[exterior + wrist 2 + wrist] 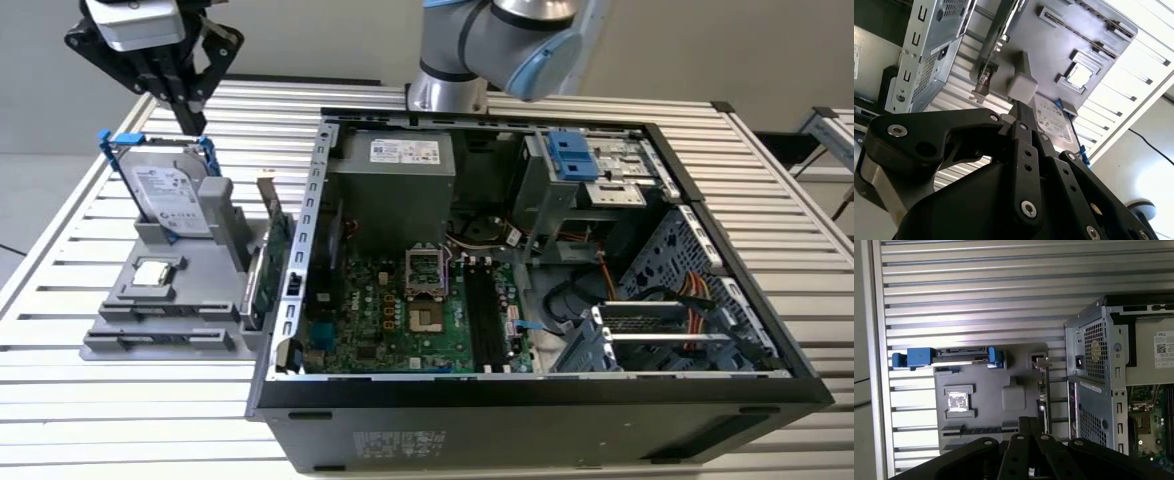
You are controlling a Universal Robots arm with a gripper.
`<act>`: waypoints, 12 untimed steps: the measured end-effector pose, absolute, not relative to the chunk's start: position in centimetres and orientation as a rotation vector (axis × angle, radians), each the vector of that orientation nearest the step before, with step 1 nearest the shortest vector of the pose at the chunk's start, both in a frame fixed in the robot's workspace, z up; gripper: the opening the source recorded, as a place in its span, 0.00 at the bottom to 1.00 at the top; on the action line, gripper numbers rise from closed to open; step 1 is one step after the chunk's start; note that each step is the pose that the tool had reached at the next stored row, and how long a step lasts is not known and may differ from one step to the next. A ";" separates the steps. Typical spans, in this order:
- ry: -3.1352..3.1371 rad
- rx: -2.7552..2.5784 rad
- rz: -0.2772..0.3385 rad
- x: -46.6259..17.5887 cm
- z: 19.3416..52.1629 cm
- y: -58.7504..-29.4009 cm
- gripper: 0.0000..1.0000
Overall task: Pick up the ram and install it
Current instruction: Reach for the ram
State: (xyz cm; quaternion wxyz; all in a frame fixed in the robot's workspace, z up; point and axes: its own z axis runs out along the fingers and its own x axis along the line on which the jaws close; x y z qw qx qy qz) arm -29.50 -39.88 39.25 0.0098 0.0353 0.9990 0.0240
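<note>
One gripper (pixel 191 118), upper left of the exterior view, fingers pinched together, empty.
It hangs above the hard drive (pixel 174 195) standing in the gray holder (pixel 200 342).

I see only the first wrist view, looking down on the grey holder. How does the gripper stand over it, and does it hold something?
Observer: In the exterior view the gripper hangs above the hard drive, apart from it, shut and holding nothing.
Operator: Does this hard drive lie flat?
Observer: No, it stands upright in the grey holder, with its blue tabs on top.
Operator: And where do memory sticks plug in?
Observer: At the exterior view's right of the holder, inside the open case, long black slots run along the motherboard; they look empty.
</note>
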 end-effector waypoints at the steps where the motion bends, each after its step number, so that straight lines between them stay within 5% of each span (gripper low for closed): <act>1: 3.119 0.110 0.075 -29.7 39.3 -39.9 0.00; 12: 3.119 0.110 0.075 -32.1 39.3 -39.9 0.00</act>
